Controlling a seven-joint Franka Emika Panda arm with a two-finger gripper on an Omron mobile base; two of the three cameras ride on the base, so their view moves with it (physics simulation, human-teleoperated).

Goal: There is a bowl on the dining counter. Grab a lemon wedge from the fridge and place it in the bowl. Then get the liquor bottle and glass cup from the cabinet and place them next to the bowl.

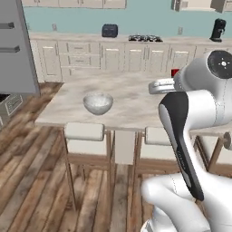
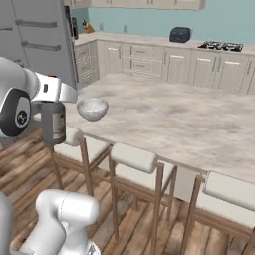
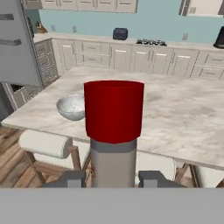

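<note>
My gripper (image 3: pixel 113 177) is shut on the liquor bottle (image 3: pixel 113 131), whose red cap (image 3: pixel 113 110) rises close in front of the hand camera. From the right base, the dark bottle (image 2: pixel 54 122) hangs at the hand (image 2: pixel 56 94), over the stools at the near-left edge of the dining counter (image 2: pixel 189 124). Its cap (image 1: pixel 175 72) peeks out behind the arm. The speckled bowl (image 1: pixel 98 103) (image 2: pixel 92 108) (image 3: pixel 72 107) stands on the counter's left part, a little beyond the bottle. I cannot make out the lemon wedge inside it. The grey fridge (image 1: pixel 16 45) is at far left. The glass cup is out of view.
Cushioned wooden stools (image 1: pixel 84 132) (image 2: pixel 133 157) line the near side of the island. Along the back wall run cream drawers with a toaster (image 1: pixel 109 30), a stove top (image 1: pixel 145 38) and a black coffee machine (image 1: pixel 218 30). Wooden floor lies to the left.
</note>
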